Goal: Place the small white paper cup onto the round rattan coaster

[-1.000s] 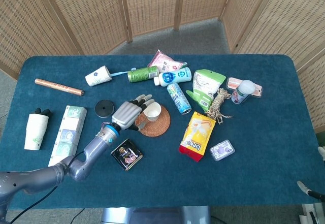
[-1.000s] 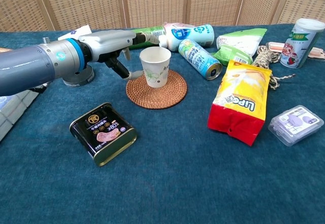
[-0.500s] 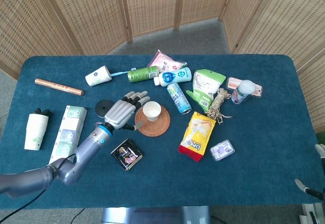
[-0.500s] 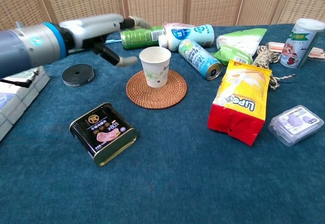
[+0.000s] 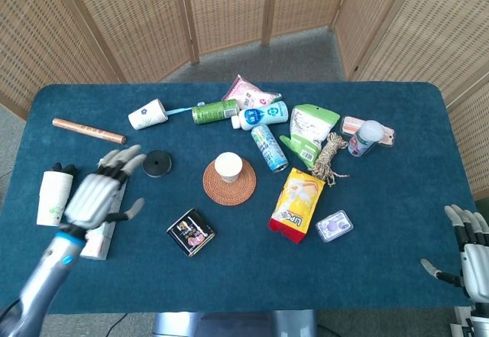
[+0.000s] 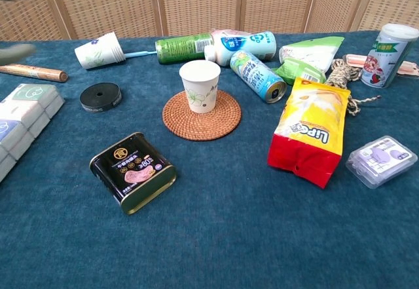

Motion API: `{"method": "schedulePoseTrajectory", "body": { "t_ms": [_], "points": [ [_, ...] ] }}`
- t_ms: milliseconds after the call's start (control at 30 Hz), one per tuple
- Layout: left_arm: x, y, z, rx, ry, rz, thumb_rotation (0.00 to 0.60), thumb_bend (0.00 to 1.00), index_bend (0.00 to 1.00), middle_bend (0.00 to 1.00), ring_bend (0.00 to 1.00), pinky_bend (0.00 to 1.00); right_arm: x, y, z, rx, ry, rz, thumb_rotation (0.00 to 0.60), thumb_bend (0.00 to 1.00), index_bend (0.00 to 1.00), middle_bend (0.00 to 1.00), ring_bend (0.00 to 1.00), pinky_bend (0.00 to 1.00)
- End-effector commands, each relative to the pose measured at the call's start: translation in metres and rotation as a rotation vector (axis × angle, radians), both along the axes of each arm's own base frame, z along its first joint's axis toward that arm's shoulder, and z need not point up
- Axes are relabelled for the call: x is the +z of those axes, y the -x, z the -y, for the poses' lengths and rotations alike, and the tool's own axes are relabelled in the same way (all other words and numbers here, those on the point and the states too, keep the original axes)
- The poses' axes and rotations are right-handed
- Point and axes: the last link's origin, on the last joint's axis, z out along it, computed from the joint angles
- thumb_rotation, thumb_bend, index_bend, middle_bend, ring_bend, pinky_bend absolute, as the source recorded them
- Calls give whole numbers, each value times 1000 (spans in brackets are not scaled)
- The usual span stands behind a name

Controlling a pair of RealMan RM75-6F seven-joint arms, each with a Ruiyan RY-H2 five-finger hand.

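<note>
A: What lies nearest on the bench (image 6: 216, 236)?

B: A black tin (image 6: 133, 171) toward the left, and a yellow snack bag (image 6: 313, 130) with a small clear plastic box (image 6: 381, 160) toward the right.

A: And the small white paper cup (image 6: 200, 86)?

B: Just beyond the tin, standing upright on the round rattan coaster (image 6: 201, 114), on its far half.

A: Where is the left robot hand (image 5: 95, 193) relative to it?

B: Well apart, off to the cup's left, past a black round disc (image 5: 157, 163). It hangs over the stacked packets (image 5: 107, 186) near the left edge, fingers spread, holding nothing. The chest view catches only blurred fingertips in the top left corner.

A: The right robot hand (image 5: 467, 249)?

B: At the near right corner of the bench, far from the cup, fingers apart and empty.

A: Farther back?

B: Behind the cup lie a blue can (image 6: 257, 75), a green can (image 6: 184, 47) and a white bottle (image 6: 239, 44), all on their sides. A second paper cup (image 6: 98, 50) lies tipped over to the far left.
</note>
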Motion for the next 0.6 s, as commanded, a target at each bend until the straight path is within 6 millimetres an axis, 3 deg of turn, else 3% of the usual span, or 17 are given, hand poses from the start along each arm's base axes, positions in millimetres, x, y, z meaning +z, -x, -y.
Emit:
{"method": "schedulePoseTrajectory", "body": {
  "t_ms": [33, 233, 333, 600],
  "points": [
    [33, 32, 53, 98, -71, -44, 452, 446, 0, 0, 0, 0, -5, -5, 6, 14, -8, -23, 600, 145, 0, 0, 0, 0],
    [54, 69, 100, 234, -135, -84, 451, 445, 0, 0, 0, 0, -14, -14, 16, 31, -26, -53, 600, 144, 0, 0, 0, 0],
    [61, 82, 114, 274, -173, -109, 448, 445, 0, 0, 0, 0, -17, -18, 20, 37, -37, -70, 600, 144, 0, 0, 0, 0],
    [58, 92, 113, 292, -172, -79, 453, 444, 0, 0, 0, 0, -21, -25, 26, 38, -51, -80, 600, 145, 0, 0, 0, 0]
  ]
}}
